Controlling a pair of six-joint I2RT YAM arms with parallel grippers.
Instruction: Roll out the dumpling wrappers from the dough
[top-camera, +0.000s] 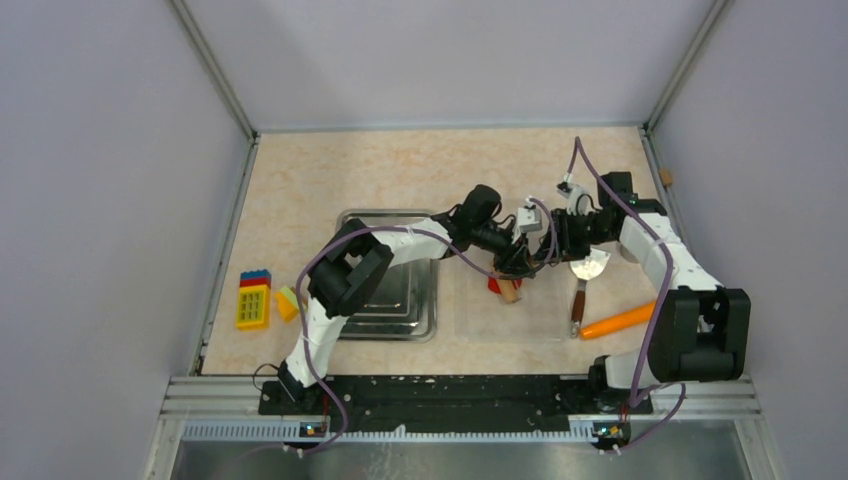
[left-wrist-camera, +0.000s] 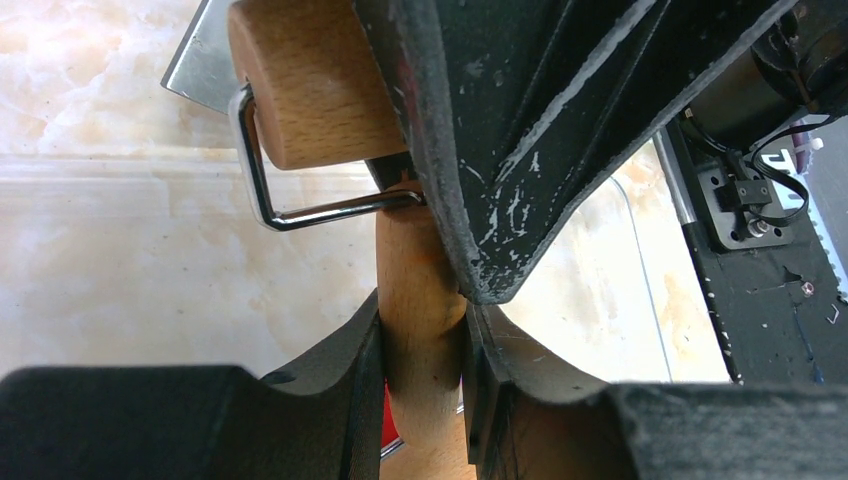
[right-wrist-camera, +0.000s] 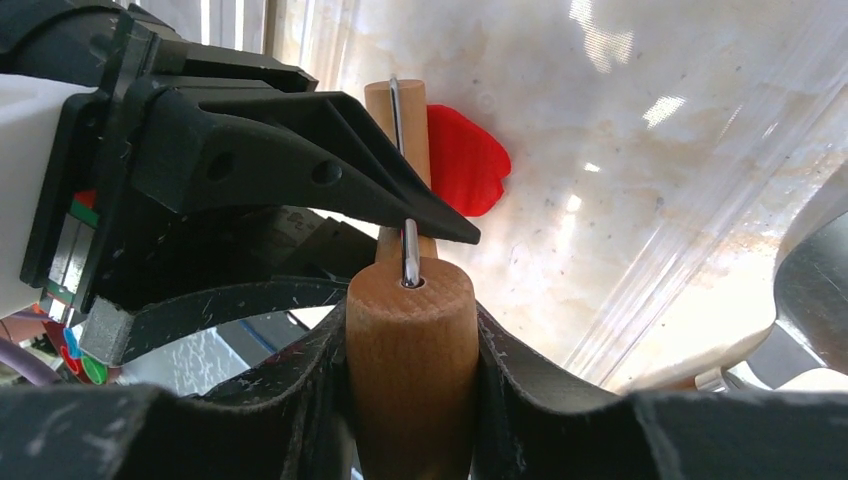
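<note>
Over the dough (right-wrist-camera: 465, 160), left tool (left-wrist-camera: 422, 340) and right tool (right-wrist-camera: 410, 345) both clamp the wooden roller (left-wrist-camera: 310, 90).

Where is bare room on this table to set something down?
Free: the beige tabletop strip between back wall and square steel tray; near edge of the clear mat. Crowded: around the red dough, where left gripper and right gripper clamp the wooden roller, metal spatula and orange carrot beside.
</note>
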